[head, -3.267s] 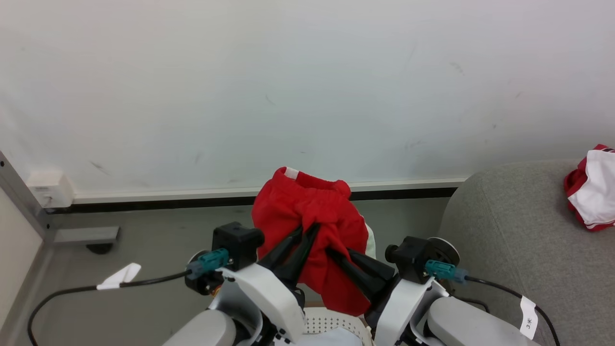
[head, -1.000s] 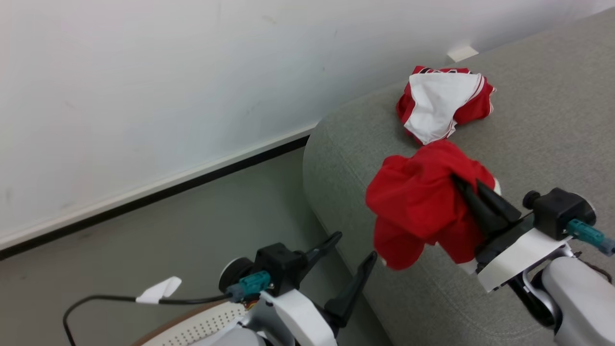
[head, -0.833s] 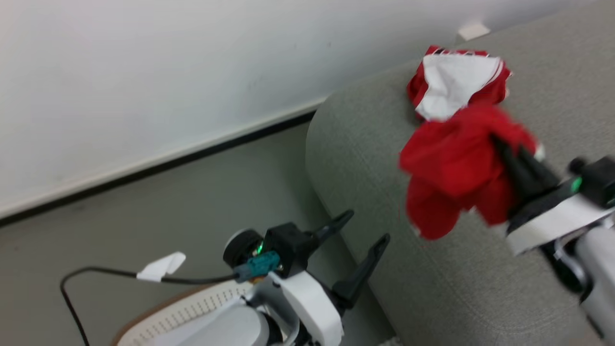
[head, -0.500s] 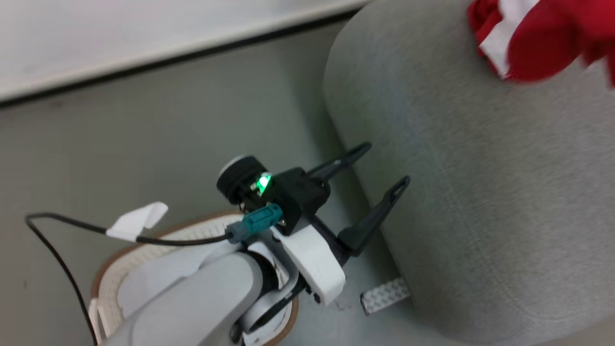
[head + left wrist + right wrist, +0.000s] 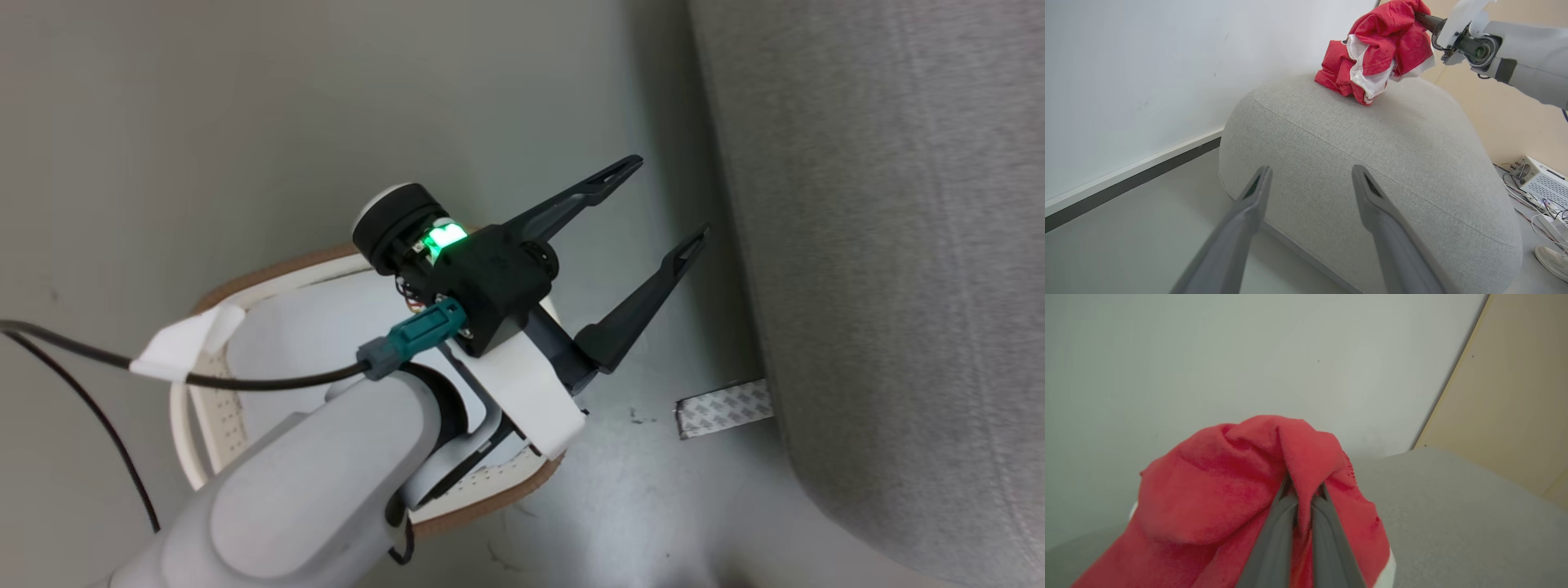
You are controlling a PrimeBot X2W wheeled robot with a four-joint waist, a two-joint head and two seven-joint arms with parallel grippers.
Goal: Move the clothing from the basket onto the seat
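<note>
Right tool [image 5: 1304,491] is pinched tight on the red clothing [image 5: 1216,486], holding it over the far end of the grey seat [image 5: 1392,155]. It's just above another red-and-white garment [image 5: 1333,69] lying there, maybe touching it, hard to tell. Left tool [image 5: 669,197] is spread wide and empty, between the basket [image 5: 269,273] and the seat's edge.

A: Any writing to read here?

B: None that I can make out. The white tag [image 5: 184,347] on the cable [image 5: 269,381], at 9 o'clock in the head view, shows a blank face.

A: And the tape strip [image 5: 722,407] on the floor [image 5: 204,122], at 4 o'clock?

B: A woven pattern, no letters. In the left wrist view, the pale box [image 5: 1541,181] at 3 o'clock is too small to read. The clothing [image 5: 1376,49] at 1 o'clock shows plain red and white folds.
</note>
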